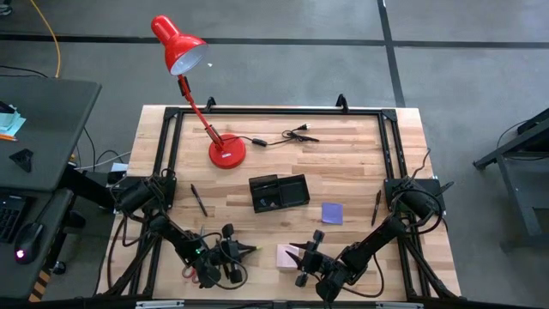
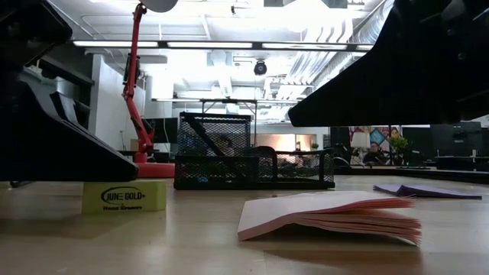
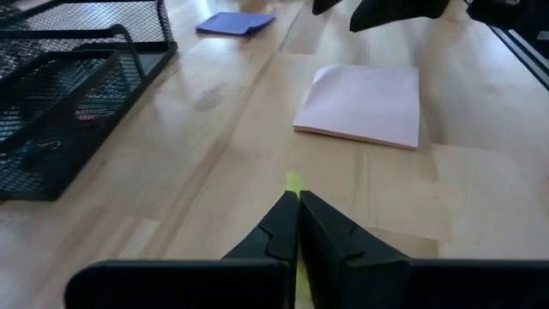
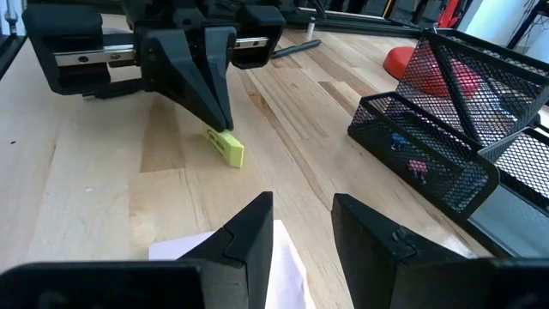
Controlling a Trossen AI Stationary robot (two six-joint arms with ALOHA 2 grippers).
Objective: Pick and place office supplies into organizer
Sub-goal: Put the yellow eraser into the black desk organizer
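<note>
**Here, the left gripper rests shut on a yellow eraser beside the pink pad**

Here we take the black mesh organizer (image 1: 279,191) at the middle of the table (image 1: 360,154) as our landmark. On its near side, toward the robot, the left gripper (image 1: 250,249) has its fingers pressed together on a small yellow eraser (image 4: 225,147) that sits on the wood; in the right wrist view we see the two dark fingertips meeting on the eraser's top edge. Also nearer the robot than the organizer, the pale pink sticky pad (image 1: 287,255) lies flat, its top sheets slightly lifted in the low view. The right gripper (image 1: 302,254) hovers over that pad with its jaws narrowly apart, holding nothing.

The purple sticky pad (image 1: 332,213) lies just to the right of the organizer. One black pen (image 1: 199,200) lies to the organizer's left, another black pen (image 1: 376,207) farther right, beyond the purple pad. Beyond the organizer we see the red desk lamp (image 1: 226,151) and a black cable (image 1: 287,136) near the table's far edge.
</note>
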